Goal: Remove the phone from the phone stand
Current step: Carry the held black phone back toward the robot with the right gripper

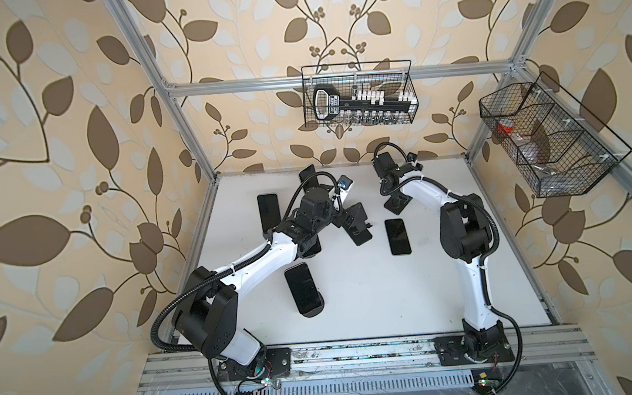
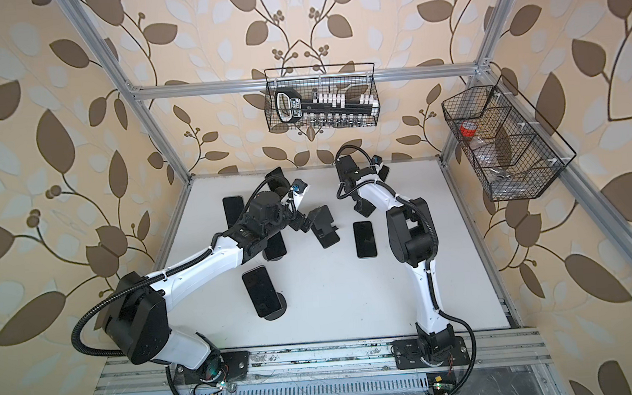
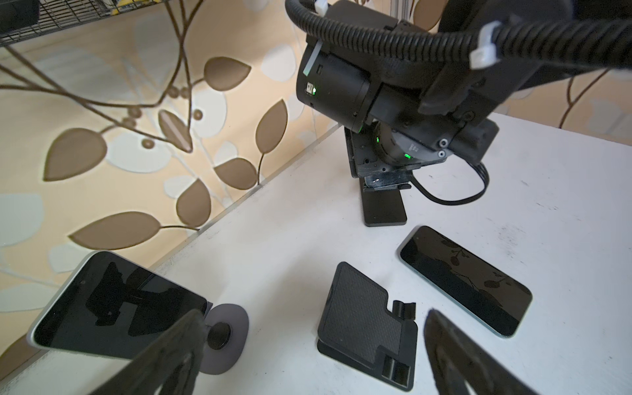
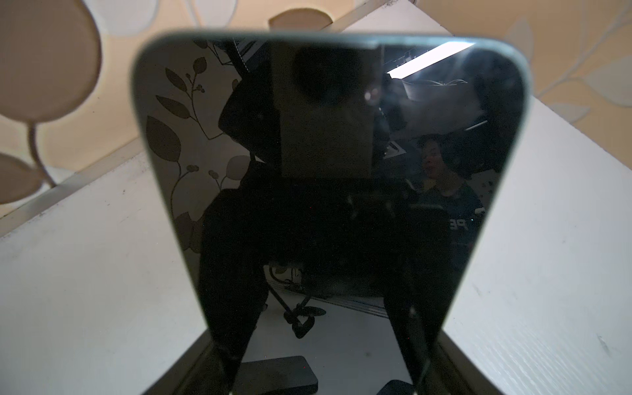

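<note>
Right end effector [image 4: 323,342] first, from my right wrist: its jaws squeeze the two long edges of the phone [image 4: 325,154]. The dark screen fills most of this view and stands up over the white counter [image 4: 85,273]. I cannot tell from here what the phone rests on.

From my left wrist, my left end effector [image 3: 313,313] is spread wide with nothing in it. It hangs near an empty stand [image 3: 367,325]. A loose phone [image 3: 465,284] lies flat just beside that stand. A second phone [image 3: 113,304] leans on a round stand [image 3: 236,342] by the wall. Farther off, my right end effector is just over the phone stand [image 3: 384,208], and my arm hides the phone there.

In both top views the phone stand [image 1: 398,205] [image 2: 363,208] is near the back of the counter, under my right arm. My left arm reaches toward the middle.
</note>
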Robot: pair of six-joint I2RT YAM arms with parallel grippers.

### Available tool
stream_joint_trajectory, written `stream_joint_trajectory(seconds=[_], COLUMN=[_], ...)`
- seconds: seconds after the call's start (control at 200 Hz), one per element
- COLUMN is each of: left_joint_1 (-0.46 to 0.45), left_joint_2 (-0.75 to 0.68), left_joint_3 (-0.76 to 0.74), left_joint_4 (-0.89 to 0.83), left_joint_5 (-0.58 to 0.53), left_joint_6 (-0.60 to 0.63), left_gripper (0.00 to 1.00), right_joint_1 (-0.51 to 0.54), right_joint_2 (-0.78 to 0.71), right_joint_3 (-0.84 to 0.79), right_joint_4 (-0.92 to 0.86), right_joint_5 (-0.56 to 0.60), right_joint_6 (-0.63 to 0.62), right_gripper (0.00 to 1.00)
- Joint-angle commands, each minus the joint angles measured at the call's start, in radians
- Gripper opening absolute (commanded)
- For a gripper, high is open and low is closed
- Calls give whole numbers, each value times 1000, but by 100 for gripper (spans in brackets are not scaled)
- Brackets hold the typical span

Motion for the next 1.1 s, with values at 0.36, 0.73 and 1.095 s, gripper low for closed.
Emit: stream_joint_trajectory(seconds=[0.36,0.73,1.095], left_joint_1=[9,8,9], left_joint_2=[-14,-23,-35], left_joint_3=[-3,-5,-5], left_joint_4=[42,42,45], left_joint_5=[-17,-23,-23], left_joint_6=[8,13,13], left_gripper=[99,99,99], right_joint_1=[-11,-12,-10], right_joint_2=[-75,-91,-137], right_joint_3=[-18,1,-33], right_joint_4=[15,24,68], right_joint_5=[-8,-31,-59], right_joint_6=[-63,-81,-100], right_gripper=[52,51,52])
